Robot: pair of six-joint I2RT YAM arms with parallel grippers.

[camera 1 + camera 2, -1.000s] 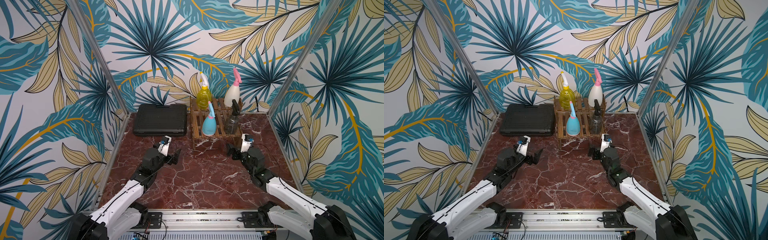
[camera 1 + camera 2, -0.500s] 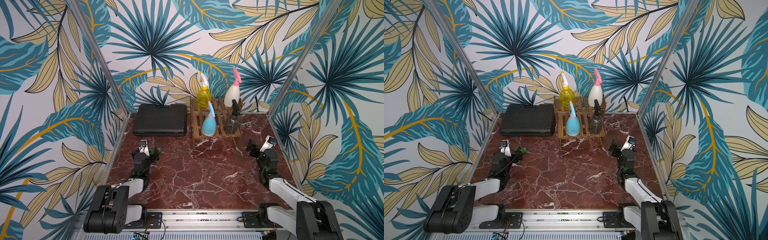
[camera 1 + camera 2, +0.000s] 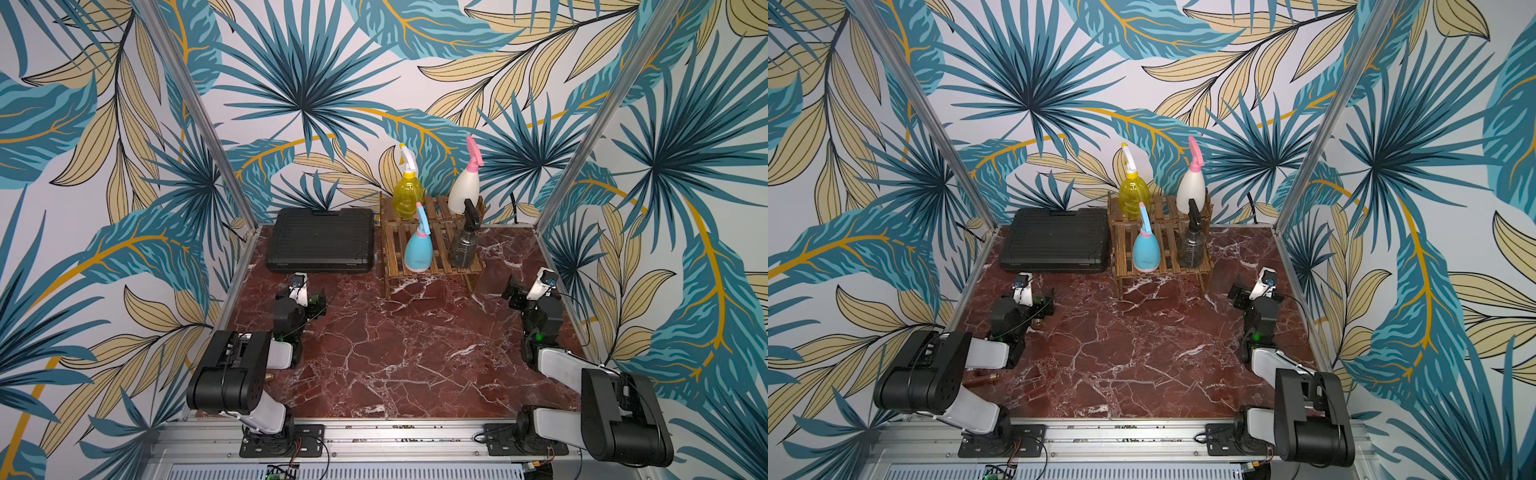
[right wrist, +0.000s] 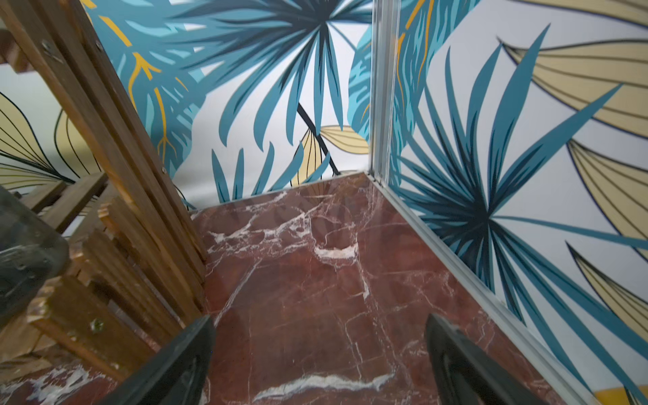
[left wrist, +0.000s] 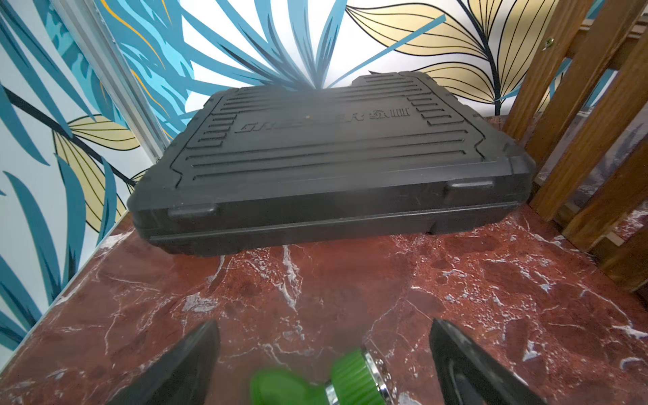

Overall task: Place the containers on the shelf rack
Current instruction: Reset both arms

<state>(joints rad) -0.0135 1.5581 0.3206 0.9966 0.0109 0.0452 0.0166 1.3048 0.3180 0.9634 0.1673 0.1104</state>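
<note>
The wooden shelf rack (image 3: 395, 245) (image 3: 1123, 245) stands at the back of the table. On its upper step stand the yellow bottle (image 3: 408, 193) (image 3: 1133, 197) and the cream-white bottle (image 3: 464, 193) (image 3: 1191, 193). The lower step bears the light blue bottle (image 3: 417, 251) (image 3: 1146, 251) and the smoky bottle (image 3: 464, 245) (image 3: 1192, 245) (image 4: 21, 252). All stand upright. My left gripper (image 3: 316, 301) (image 3: 1044, 301) (image 5: 324, 328) is open and empty, low over the table before the black case. My right gripper (image 3: 513, 291) (image 3: 1237, 291) (image 4: 319, 321) is open and empty beside the rack's right end (image 4: 122, 175).
A flat black ribbed case (image 3: 320, 241) (image 3: 1057, 241) (image 5: 315, 157) lies left of the rack, whose side posts (image 5: 578, 122) show in the left wrist view. A blurred green ribbed knob (image 5: 350, 371) shows low between the left fingers. Patterned walls close in three sides of the table.
Both arms have drawn back from the middle of the table to its left and right sides and folded up. Both grippers stayed open. The bottles have not moved.
</note>
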